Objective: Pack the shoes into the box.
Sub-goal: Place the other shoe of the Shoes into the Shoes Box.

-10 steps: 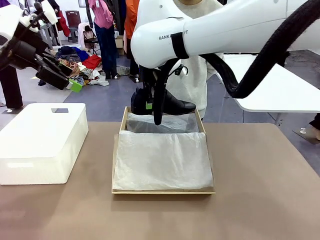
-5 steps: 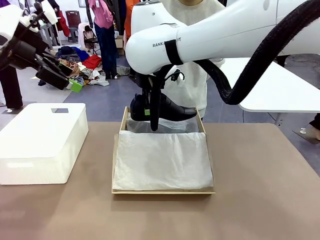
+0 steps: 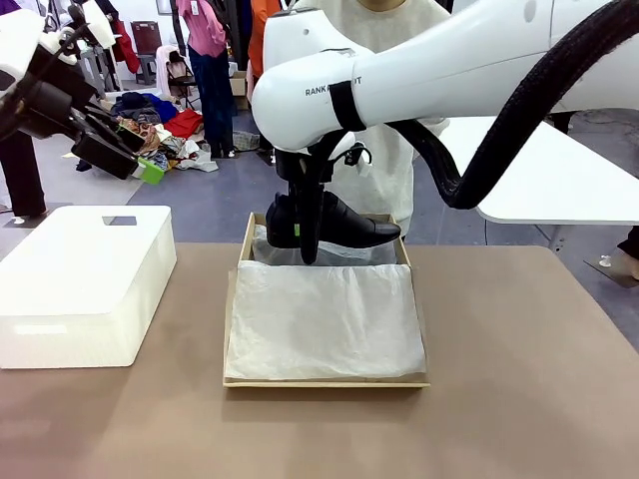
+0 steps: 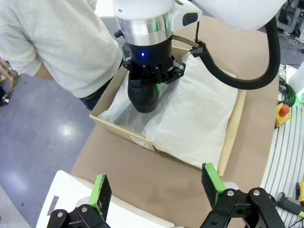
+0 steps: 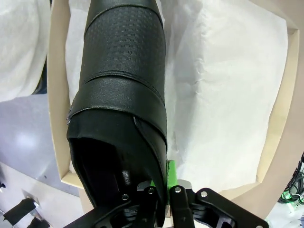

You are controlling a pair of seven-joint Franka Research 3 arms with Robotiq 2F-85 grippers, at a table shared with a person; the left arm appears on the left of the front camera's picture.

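One glossy black shoe [image 3: 344, 225] hangs over the far end of the brown cardboard box [image 3: 232, 329], toe pointing right. My right gripper [image 3: 303, 239] is shut on the shoe's heel-end wall. In the right wrist view the shoe [image 5: 123, 71] stretches away from the gripper [image 5: 166, 187], with the box wall [image 5: 54, 118] and white tissue [image 5: 223, 95] beneath. The left wrist view shows the shoe [image 4: 142, 95] heel-on, above the box [image 4: 142, 141]. My left gripper [image 3: 140, 160] is held high at the left, open and empty, its fingers [image 4: 100, 190] spread wide.
A large white plastic bin [image 3: 85, 279] stands on the table left of the box. A person in a light sweater [image 4: 57, 42] stands just behind the box's far end. White tissue [image 3: 324, 319] covers the box's near part. Bare brown tabletop [image 3: 519, 379] lies to the right.
My right gripper has carried the shoe slightly right and down, closer to the tissue at the box's far end. The left arm has not moved.
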